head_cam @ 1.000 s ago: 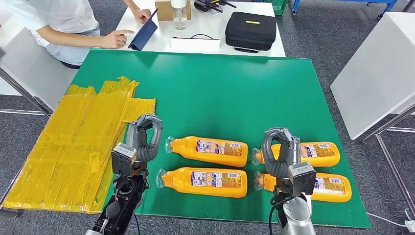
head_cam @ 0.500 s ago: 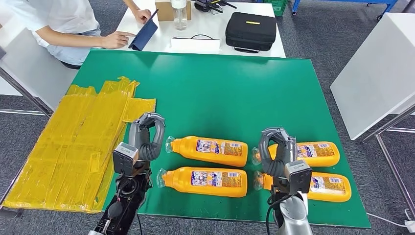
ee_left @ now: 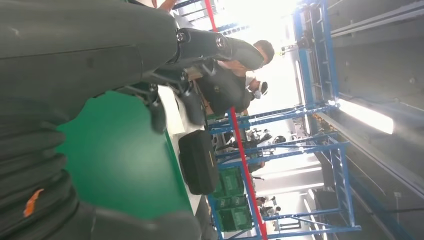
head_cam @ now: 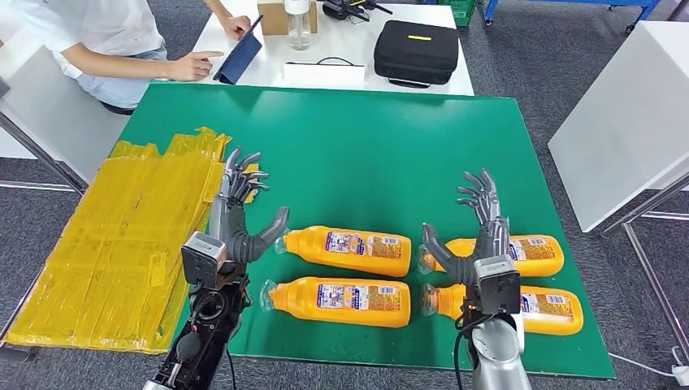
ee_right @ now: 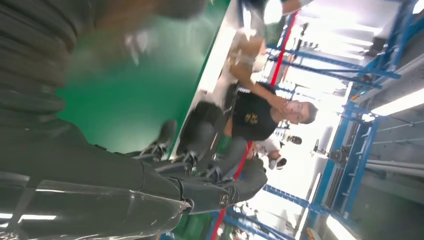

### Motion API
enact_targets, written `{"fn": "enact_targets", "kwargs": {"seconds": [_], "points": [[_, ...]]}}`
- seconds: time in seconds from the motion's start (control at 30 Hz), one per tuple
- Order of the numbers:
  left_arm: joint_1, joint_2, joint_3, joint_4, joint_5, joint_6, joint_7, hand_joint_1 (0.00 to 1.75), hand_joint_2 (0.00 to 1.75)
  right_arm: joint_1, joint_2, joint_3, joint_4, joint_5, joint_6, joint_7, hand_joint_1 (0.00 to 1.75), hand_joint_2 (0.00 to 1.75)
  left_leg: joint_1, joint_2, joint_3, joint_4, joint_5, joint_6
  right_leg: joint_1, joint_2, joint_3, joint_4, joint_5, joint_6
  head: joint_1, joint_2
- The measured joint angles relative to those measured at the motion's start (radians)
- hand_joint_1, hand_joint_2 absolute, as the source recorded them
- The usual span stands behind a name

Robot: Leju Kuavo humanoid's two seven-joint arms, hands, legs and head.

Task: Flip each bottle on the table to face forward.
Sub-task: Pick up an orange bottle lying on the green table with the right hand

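Green counter point(head_cam: 366, 146) carries four orange bottles lying in two pairs near its front edge, and with left hand point(head_cam: 237, 213) and right hand point(head_cam: 479, 223) both spread and empty, each should probably wrap the nearest bottle point(head_cam: 345, 249) mid-body before rolling it

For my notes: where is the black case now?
In the head view, the black case lies on the white table beyond the green table, right of a clear bottle.
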Motion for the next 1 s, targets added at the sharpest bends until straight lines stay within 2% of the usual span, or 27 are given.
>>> {"fn": "enact_targets", "kwargs": {"seconds": [0.1, 0.27, 0.43, 0.57, 0.77, 1.0], "points": [[0.000, 0.000, 0.000, -0.004, 0.006, 0.004, 0.000, 0.00, 1.75, -0.003, -0.031, -0.002, -0.022, 0.078, -0.009, 0.060, 0.00, 1.75, 0.000, 0.000, 0.000, 0.000, 0.000, 0.000, 0.000, 0.000, 0.000, 0.000, 0.000, 0.000, 0.000, 0.000], [0.000, 0.000, 0.001, -0.009, 0.019, -0.003, 0.001, 0.00, 1.75, -0.010, -0.101, -0.012, -0.033, 0.228, 0.004, 0.204, 0.00, 1.75, 0.000, -0.001, 0.000, 0.000, 0.000, 0.000, 0.000, -0.001, 0.000, 0.000, 0.000, 0.000, 0.000, 0.000], [-0.002, 0.000, 0.001, 0.002, 0.041, -0.011, -0.006, 0.00, 1.75, -0.034, -0.199, -0.034, -0.010, 0.349, 0.106, 0.299, 0.00, 1.75, -0.001, -0.001, 0.000, 0.000, 0.000, 0.001, 0.000, -0.001, 0.000, 0.000, 0.001, 0.001, 0.000, 0.000], [-0.008, 0.000, 0.003, 0.020, 0.054, -0.014, -0.016, 0.00, 1.75, -0.060, -0.275, -0.051, 0.037, 0.414, 0.157, 0.318, 0.00, 1.75, -0.001, -0.002, -0.001, 0.000, 0.001, 0.002, 0.000, -0.002, 0.001, 0.000, 0.001, 0.002, 0.000, 0.000], [-0.014, 0.000, 0.005, 0.034, 0.063, -0.021, -0.017, 0.00, 1.75, -0.068, -0.327, -0.057, 0.067, 0.478, 0.175, 0.340, 0.00, 1.75, -0.001, -0.002, 0.000, 0.000, 0.001, 0.002, 0.000, -0.002, 0.001, 0.000, 0.001, 0.002, 0.000, 0.000], [-0.017, 0.000, 0.018, 0.049, 0.099, -0.049, -0.017, 0.00, 1.75, -0.069, -0.420, -0.070, 0.116, 0.517, 0.228, 0.351, 0.00, 1.75, -0.002, -0.002, -0.001, 0.000, 0.000, 0.002, -0.002, -0.003, 0.001, 0.000, 0.001, 0.003, 0.000, 0.000]]}}
